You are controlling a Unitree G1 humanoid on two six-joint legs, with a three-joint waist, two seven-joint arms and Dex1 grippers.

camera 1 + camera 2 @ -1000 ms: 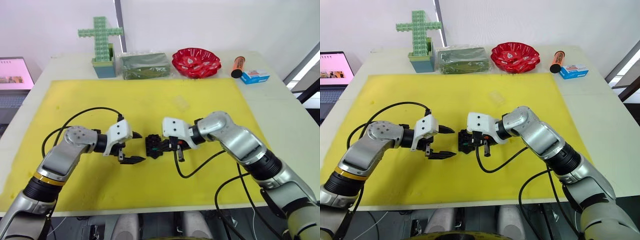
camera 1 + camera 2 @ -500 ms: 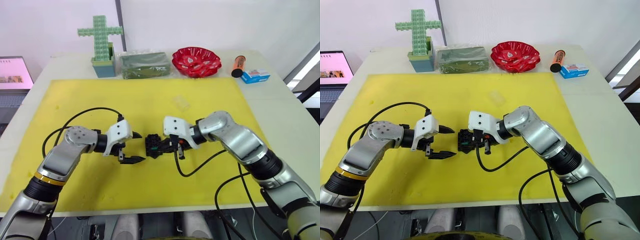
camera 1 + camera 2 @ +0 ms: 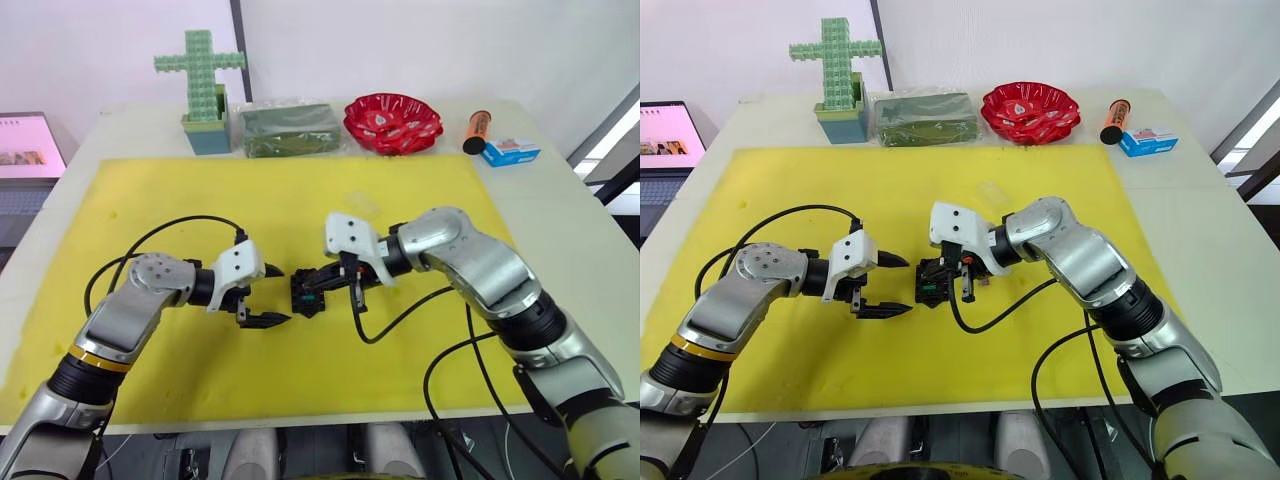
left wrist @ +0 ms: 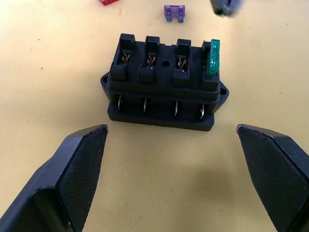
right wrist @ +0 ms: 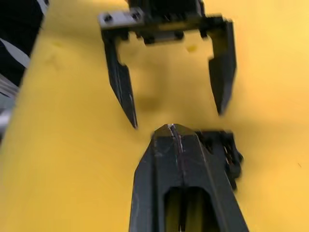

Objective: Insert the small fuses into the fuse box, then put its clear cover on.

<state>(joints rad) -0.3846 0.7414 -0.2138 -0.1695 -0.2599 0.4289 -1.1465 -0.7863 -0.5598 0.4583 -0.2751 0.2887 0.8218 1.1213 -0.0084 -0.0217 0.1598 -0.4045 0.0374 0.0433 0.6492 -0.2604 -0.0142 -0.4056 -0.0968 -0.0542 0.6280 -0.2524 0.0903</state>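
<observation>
Left wrist view is showing the fuse box [image 4: 164, 82] sitting on the yellow mat [image 4: 58, 72], with a green fuse [image 4: 213, 57] standing in one end slot while the other three slots are showing bare metal contacts. Beyond the box a purple fuse [image 4: 175, 12] is lying flat on the mat, and a red fuse [image 4: 108, 1] is peeking in at the picture's edge further along.

From the head camera, the box [image 3: 308, 292] is lying near the mat's middle, between the two grippers. The clear cover [image 3: 361, 205] is resting on the mat beyond the box, toward the back row. That row is standing on the table [image 3: 560, 210] behind the mat: a green cross [image 3: 201, 85], a green packet [image 3: 288, 130], a red bowl [image 3: 392, 122], an orange tube [image 3: 475, 133] and a blue carton [image 3: 509, 152]. A laptop [image 3: 30, 150] is sitting off the table's left side.

The left gripper [image 3: 268, 295] is reaching in from the left with its arm bent, hovering just beside the box, fingers [image 4: 79, 174] spread wide apart and holding nothing. The right gripper [image 3: 330, 280] is angling down over the box's right side from a raised, bent arm; its fingers [image 5: 181, 179] are pressed together, tip near the box's top.
</observation>
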